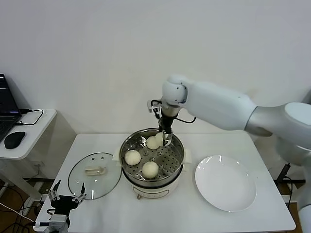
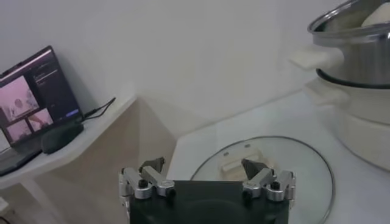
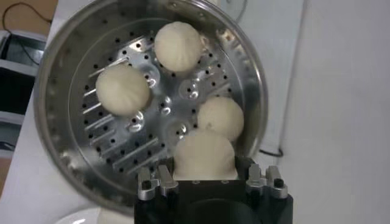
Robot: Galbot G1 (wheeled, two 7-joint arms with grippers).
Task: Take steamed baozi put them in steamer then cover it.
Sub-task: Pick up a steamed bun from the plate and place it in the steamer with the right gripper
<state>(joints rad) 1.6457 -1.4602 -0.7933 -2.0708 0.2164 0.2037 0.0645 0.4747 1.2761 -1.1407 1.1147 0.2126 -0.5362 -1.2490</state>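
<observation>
The shiny steamer (image 1: 127, 147) (image 3: 55, 128) sits on its cream pot base mid-table. Three baozi lie on its perforated floor: one at the left (image 1: 132, 157) (image 3: 122, 89), one at the front (image 1: 150, 169) (image 3: 177, 46), one at the back (image 1: 153, 142) (image 3: 220, 118). My right gripper (image 1: 164, 138) (image 3: 205, 163) hangs over the steamer's back rim, shut on another baozi (image 1: 159, 139) (image 3: 205, 154). The glass cover (image 1: 94, 175) (image 2: 268, 176) lies flat on the table left of the pot. My left gripper (image 1: 66, 196) (image 2: 205, 168) waits open at the table's front left, near the cover's edge.
A white plate (image 1: 225, 182) lies right of the pot with nothing on it. A side desk at far left carries a laptop (image 2: 33, 100) and a mouse (image 1: 14, 140). The wall stands close behind the table.
</observation>
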